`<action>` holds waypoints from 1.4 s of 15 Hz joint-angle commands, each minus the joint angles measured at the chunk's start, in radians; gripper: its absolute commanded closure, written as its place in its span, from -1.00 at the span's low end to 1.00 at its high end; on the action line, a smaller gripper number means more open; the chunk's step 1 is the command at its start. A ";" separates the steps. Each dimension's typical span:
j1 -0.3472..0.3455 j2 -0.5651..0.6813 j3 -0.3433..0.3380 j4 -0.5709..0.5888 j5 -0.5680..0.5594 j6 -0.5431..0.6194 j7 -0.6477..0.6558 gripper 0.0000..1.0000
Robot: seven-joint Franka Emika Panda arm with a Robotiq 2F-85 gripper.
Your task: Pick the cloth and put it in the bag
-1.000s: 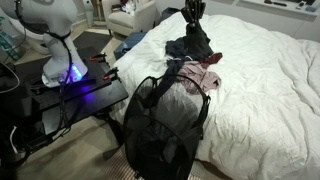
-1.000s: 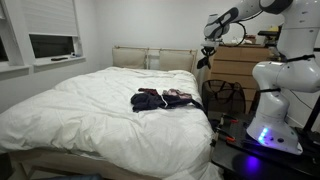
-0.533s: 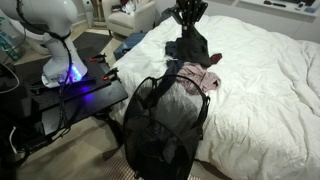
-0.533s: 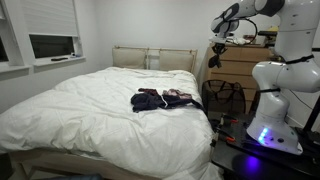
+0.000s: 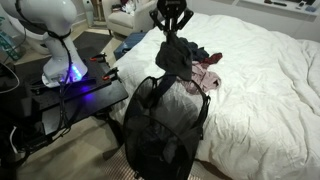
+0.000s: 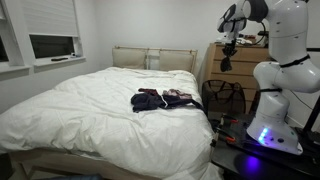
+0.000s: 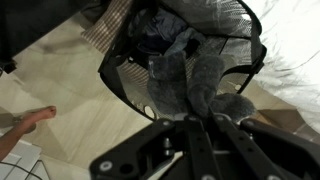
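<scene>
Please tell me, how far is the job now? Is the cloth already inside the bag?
Done: the cloth is off the bed and hangs from the shut gripper. In hand: it hangs above the open rim of the bag, as the wrist view shows, and is not yet inside. Left: lower it in and release. Other clothes lie on the bed.

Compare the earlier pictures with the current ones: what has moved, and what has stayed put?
The gripper, shut on the dark cloth, carried it sideways from over the bed to above the mesh bag. The bag and the clothes pile on the bed stayed put.
</scene>
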 commanded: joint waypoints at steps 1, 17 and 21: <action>-0.097 0.115 0.044 -0.038 0.085 -0.021 -0.022 0.96; -0.210 0.153 0.168 -0.143 0.080 0.237 -0.038 0.06; -0.232 0.136 0.206 -0.158 0.068 0.310 -0.030 -0.55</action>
